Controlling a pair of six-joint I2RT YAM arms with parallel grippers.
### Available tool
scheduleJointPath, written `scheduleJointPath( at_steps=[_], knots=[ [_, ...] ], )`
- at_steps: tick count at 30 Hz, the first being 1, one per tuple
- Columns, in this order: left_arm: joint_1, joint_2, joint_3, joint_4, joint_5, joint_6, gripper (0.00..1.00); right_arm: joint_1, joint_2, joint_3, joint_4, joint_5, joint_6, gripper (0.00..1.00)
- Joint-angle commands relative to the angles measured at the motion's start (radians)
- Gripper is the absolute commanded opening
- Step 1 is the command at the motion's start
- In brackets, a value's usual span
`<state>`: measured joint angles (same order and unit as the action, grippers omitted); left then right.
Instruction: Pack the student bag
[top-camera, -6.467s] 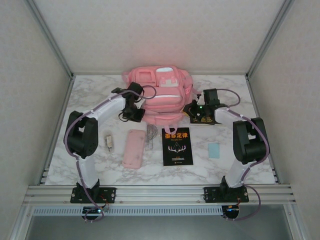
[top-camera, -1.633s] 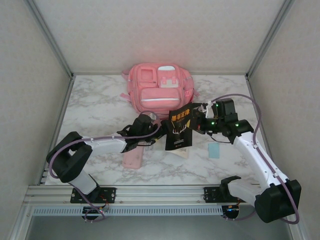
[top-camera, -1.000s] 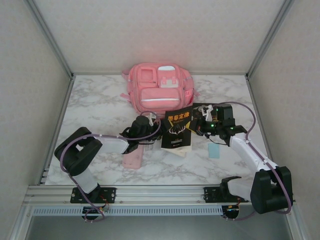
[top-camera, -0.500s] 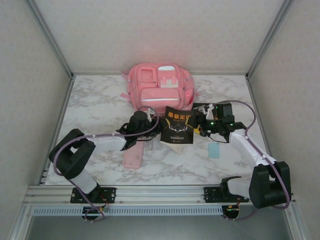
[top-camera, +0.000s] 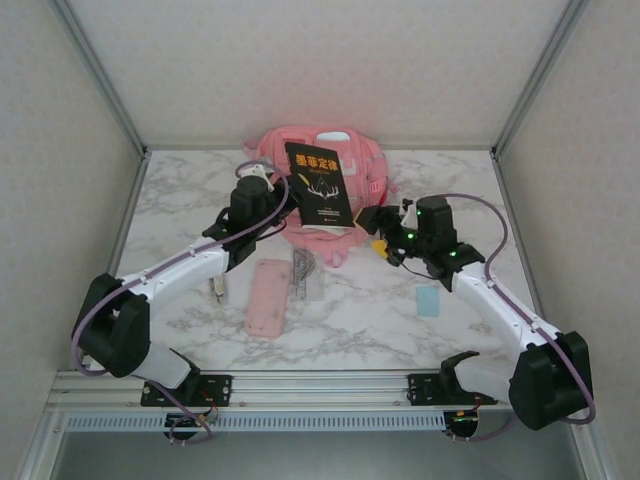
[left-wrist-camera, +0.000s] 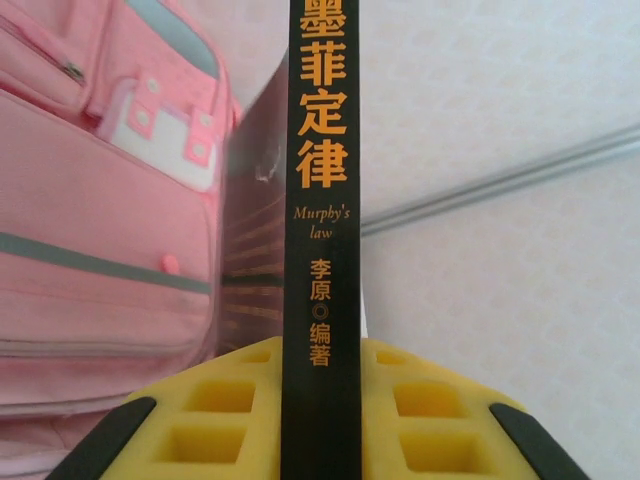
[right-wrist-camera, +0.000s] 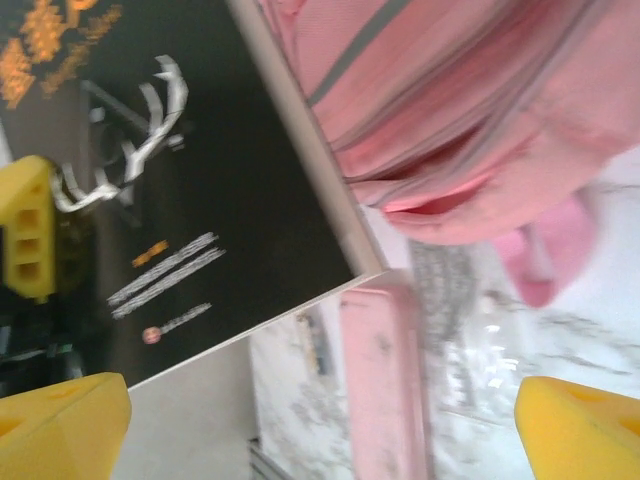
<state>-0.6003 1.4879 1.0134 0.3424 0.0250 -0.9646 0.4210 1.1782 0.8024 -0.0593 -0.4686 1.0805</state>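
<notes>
Left gripper clamps the spine of a black book, raising it over the student bag at upper centre of the frame; right of centre, the right gripper hangs beside the bag, jaws spread wide

blocked: black book above student bag | free: bare table left of bag
</notes>
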Motion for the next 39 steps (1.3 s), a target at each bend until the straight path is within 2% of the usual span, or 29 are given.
scheduleJointPath(
  at_steps=[1, 5, 11, 15, 18, 21, 23, 24, 26, 28, 29, 30, 32, 33, 34, 35, 36, 37, 38, 39],
  knots=[
    [-0.002, 0.024, 0.021, 0.138, -0.08, -0.058, 0.0, 0.08, 0.005, -0.034, 0.249, 0.123, 0.2, 0.99],
    [-0.012, 0.059, -0.014, 0.249, -0.108, -0.147, 0.0, 0.162, 0.059, -0.04, 0.404, 0.211, 0.294, 0.99],
    [-0.043, 0.058, -0.084, 0.396, -0.21, -0.203, 0.0, 0.237, 0.223, -0.031, 0.684, 0.208, 0.459, 0.99],
    [-0.057, 0.064, -0.101, 0.437, -0.217, -0.237, 0.0, 0.252, 0.334, -0.013, 0.859, 0.19, 0.553, 0.99],
    [-0.065, 0.06, -0.119, 0.458, -0.227, -0.247, 0.0, 0.258, 0.38, 0.0, 0.916, 0.191, 0.597, 0.99],
    [-0.065, 0.05, -0.135, 0.462, -0.228, -0.259, 0.0, 0.261, 0.379, -0.004, 0.89, 0.215, 0.587, 0.98],
    [-0.066, 0.04, -0.148, 0.455, -0.229, -0.265, 0.0, 0.259, 0.366, -0.021, 0.886, 0.248, 0.573, 0.89],
    [-0.065, 0.034, -0.155, 0.449, -0.228, -0.268, 0.0, 0.257, 0.358, -0.026, 0.881, 0.264, 0.56, 0.79],
    [-0.066, 0.027, -0.167, 0.439, -0.225, -0.279, 0.0, 0.25, 0.347, -0.017, 0.854, 0.275, 0.529, 0.53],
    [-0.068, 0.023, -0.179, 0.436, -0.224, -0.29, 0.0, 0.245, 0.339, 0.004, 0.815, 0.27, 0.497, 0.33],
    [-0.067, 0.02, -0.186, 0.432, -0.223, -0.293, 0.0, 0.245, 0.335, 0.02, 0.787, 0.27, 0.481, 0.16],
    [-0.068, 0.018, -0.191, 0.428, -0.223, -0.295, 0.0, 0.245, 0.333, 0.031, 0.764, 0.272, 0.471, 0.03],
    [-0.068, 0.012, -0.199, 0.422, -0.223, -0.295, 0.0, 0.241, 0.33, 0.044, 0.741, 0.272, 0.449, 0.0],
    [-0.067, 0.007, -0.202, 0.416, -0.215, -0.29, 0.1, 0.238, 0.327, 0.049, 0.731, 0.271, 0.434, 0.0],
    [-0.068, 0.0, -0.202, 0.405, -0.209, -0.283, 0.28, 0.232, 0.324, 0.05, 0.723, 0.269, 0.423, 0.0],
    [-0.068, -0.011, -0.202, 0.383, -0.199, -0.267, 0.57, 0.222, 0.317, 0.05, 0.708, 0.266, 0.41, 0.0],
    [-0.067, -0.027, -0.199, 0.348, -0.187, -0.244, 0.82, 0.21, 0.311, 0.05, 0.694, 0.26, 0.394, 0.0],
    [-0.067, -0.041, -0.192, 0.298, -0.178, -0.21, 0.95, 0.196, 0.303, 0.053, 0.677, 0.251, 0.373, 0.0],
    [-0.067, -0.066, -0.182, 0.233, -0.174, -0.162, 1.0, 0.175, 0.293, 0.059, 0.641, 0.235, 0.344, 0.0],
    [-0.065, -0.087, -0.168, 0.166, -0.168, -0.103, 1.0, 0.152, 0.283, 0.065, 0.598, 0.218, 0.312, 0.0]
  ],
)
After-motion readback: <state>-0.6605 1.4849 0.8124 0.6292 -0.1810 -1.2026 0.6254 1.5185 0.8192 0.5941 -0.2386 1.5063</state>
